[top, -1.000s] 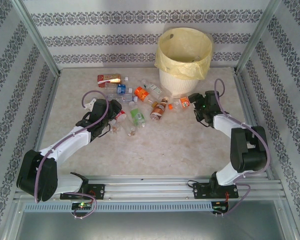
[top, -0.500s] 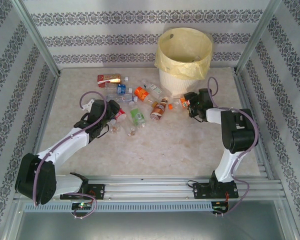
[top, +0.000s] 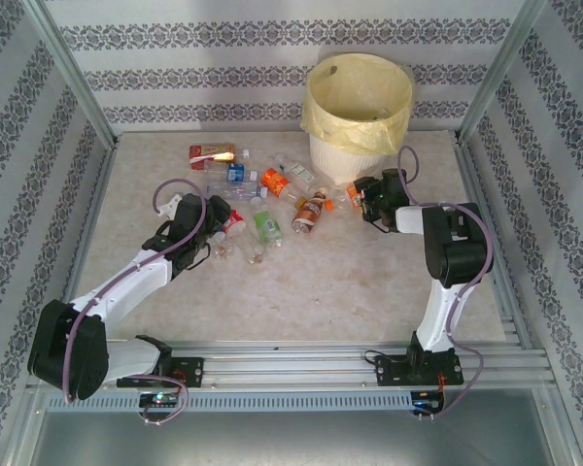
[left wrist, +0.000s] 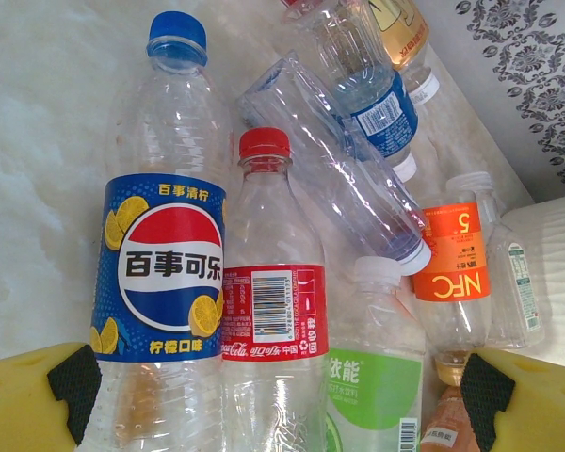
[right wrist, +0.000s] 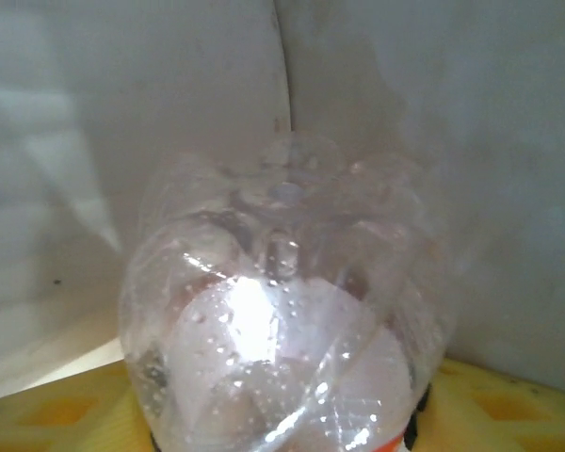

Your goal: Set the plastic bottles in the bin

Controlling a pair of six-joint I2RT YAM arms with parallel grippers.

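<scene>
Several plastic bottles (top: 268, 194) lie in a loose heap left of the bin (top: 332, 163), a cream bucket lined with a yellow bag. My left gripper (top: 212, 241) hovers open over the heap's near side. Between its wide yellow fingers (left wrist: 38, 395) lie a blue-capped Pepsi bottle (left wrist: 162, 254), a red-capped Coca-Cola bottle (left wrist: 271, 311) and a green-labelled bottle (left wrist: 386, 386). My right gripper (top: 364, 199) sits low at the foot of the bin, closing on a clear bottle with an orange label (right wrist: 282, 311). That bottle's base faces the camera, and the bin wall (right wrist: 433, 113) stands just behind it.
An orange NFC bottle (left wrist: 452, 254) and a blue-labelled bottle (left wrist: 381, 108) lie further into the heap. A brown bottle (top: 311, 212) rests between the heap and my right gripper. Metal frame posts and patterned walls (top: 272, 73) enclose the table on three sides.
My right arm has swung left and forward, bringing its gripper onto the orange-labelled bottle by the bin's foot. The left arm has only edged slightly.
</scene>
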